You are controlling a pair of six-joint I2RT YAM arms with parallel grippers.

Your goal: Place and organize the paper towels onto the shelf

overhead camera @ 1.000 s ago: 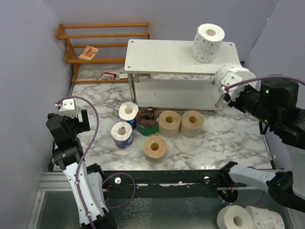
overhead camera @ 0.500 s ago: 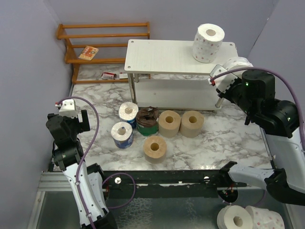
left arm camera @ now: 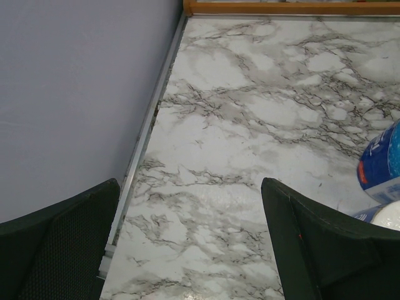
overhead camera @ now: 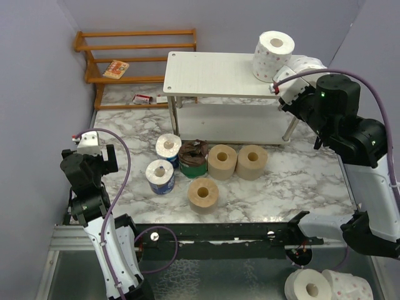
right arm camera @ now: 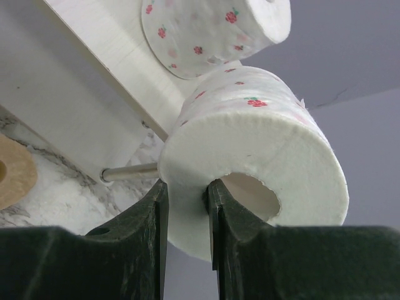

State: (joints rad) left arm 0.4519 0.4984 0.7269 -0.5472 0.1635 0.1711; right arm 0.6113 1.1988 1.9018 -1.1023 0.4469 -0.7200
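Marble surface (overhead camera: pixel 300 181): left tool (left arm camera: pixel 187 187) spread; six loose rolls (overhead camera: pixel 222 161) grouped mid-surface. Shelf (overhead camera: pixel 212 74) top carries one dotted roll (overhead camera: pixel 273 56). Right tool (right arm camera: pixel 186 194) pinches second dotted roll (right arm camera: pixel 250 144) at the shelf's right end. Placement step; next move likely needs lowering it beside the first, then release

A white pink-dotted roll (overhead camera: pixel 273 56) stands upright at the right end of the pale two-tier shelf's (overhead camera: pixel 212 74) top. A second dotted roll (overhead camera: pixel 305 64) hangs tilted just beside it, off that end. Two blue rolls (overhead camera: pixel 167 148) (overhead camera: pixel 160 176), a brown roll (overhead camera: pixel 193 157) and three tan rolls (overhead camera: pixel 221 161) (overhead camera: pixel 251 161) (overhead camera: pixel 203 194) stand clustered near the middle of the surface (overhead camera: pixel 300 181).
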